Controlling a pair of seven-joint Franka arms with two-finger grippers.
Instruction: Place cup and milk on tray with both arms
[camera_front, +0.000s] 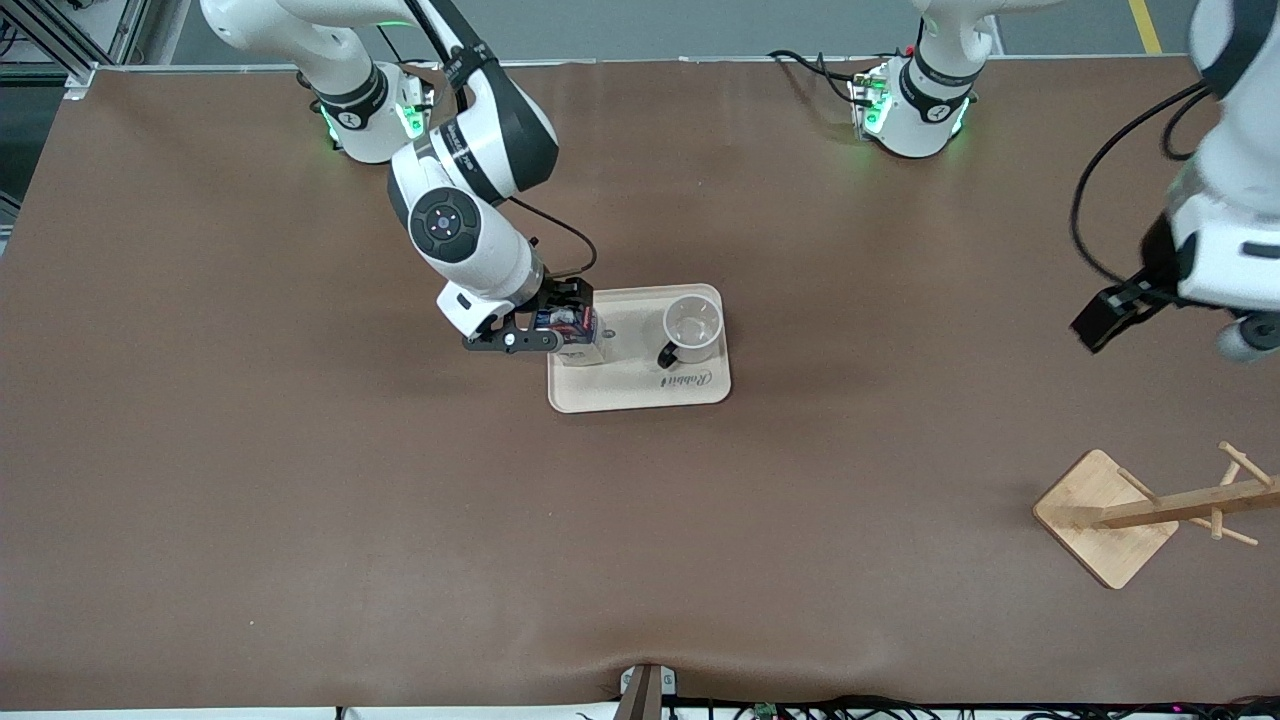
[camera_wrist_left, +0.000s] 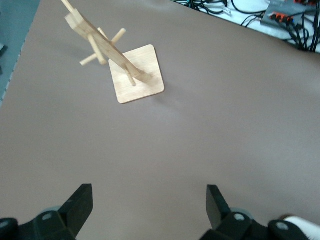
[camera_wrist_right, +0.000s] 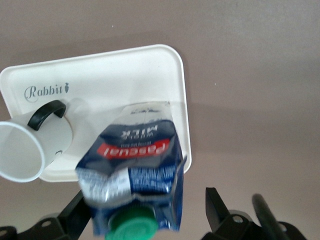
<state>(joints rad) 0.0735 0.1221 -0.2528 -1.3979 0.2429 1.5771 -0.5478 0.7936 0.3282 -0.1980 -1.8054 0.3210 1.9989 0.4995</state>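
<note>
Cup (camera_front: 692, 328): standing on tray (camera_front: 640, 396), done. Milk (camera_front: 579, 335): standing at the tray's nine-o'clock edge, right gripper (camera_front: 548, 330) open; released. Left gripper (camera_wrist_left: 149, 212): spread, empty, moving over bare table.

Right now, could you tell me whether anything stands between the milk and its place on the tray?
Nothing visible does. The milk already stands on the tray at the end toward the right arm, and the cup stands apart at the tray's other end. The left gripper moves above bare table.
</note>
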